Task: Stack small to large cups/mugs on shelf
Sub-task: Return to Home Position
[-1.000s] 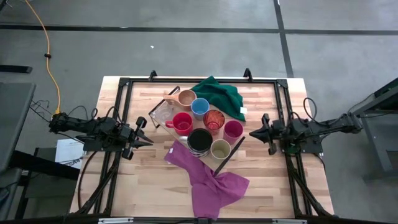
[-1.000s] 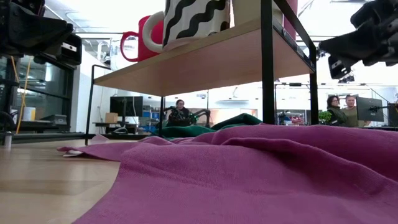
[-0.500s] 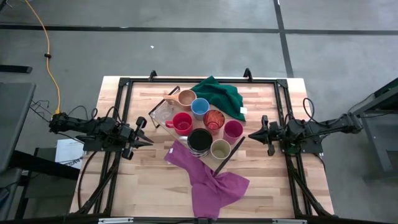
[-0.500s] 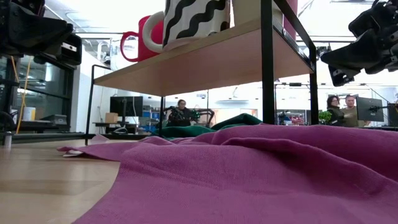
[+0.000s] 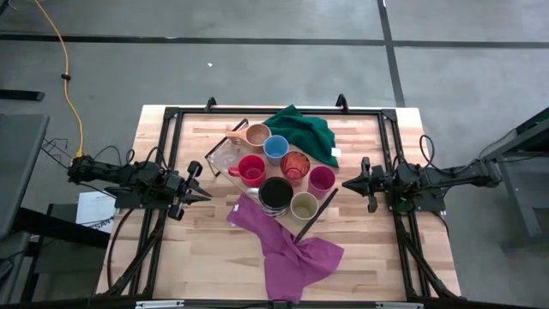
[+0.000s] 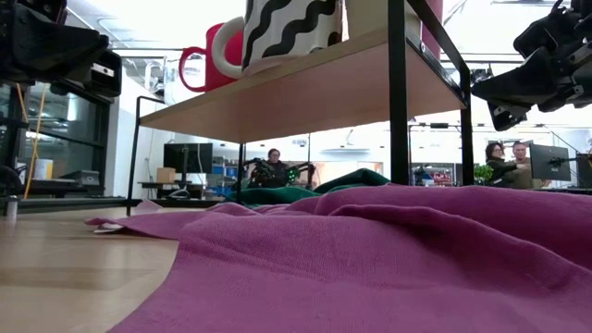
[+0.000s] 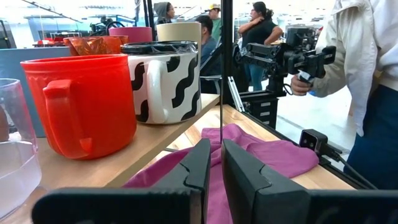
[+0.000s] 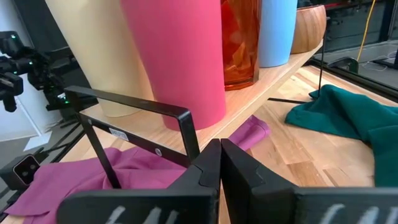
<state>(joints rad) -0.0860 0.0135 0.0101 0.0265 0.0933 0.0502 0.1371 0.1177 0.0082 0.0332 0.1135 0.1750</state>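
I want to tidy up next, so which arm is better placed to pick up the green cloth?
Right. The right gripper sits nearer the green cloth; from the left gripper, the loaded shelf stands in the way.

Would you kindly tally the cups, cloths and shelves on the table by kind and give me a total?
Cups and mugs: 8 (tan cup, blue cup, clear glass cup, red mug, orange cup, magenta cup, black mug, olive-beige cup)
Cloths: 2 (green cloth, purple cloth)
Shelf: 1
Total: 11
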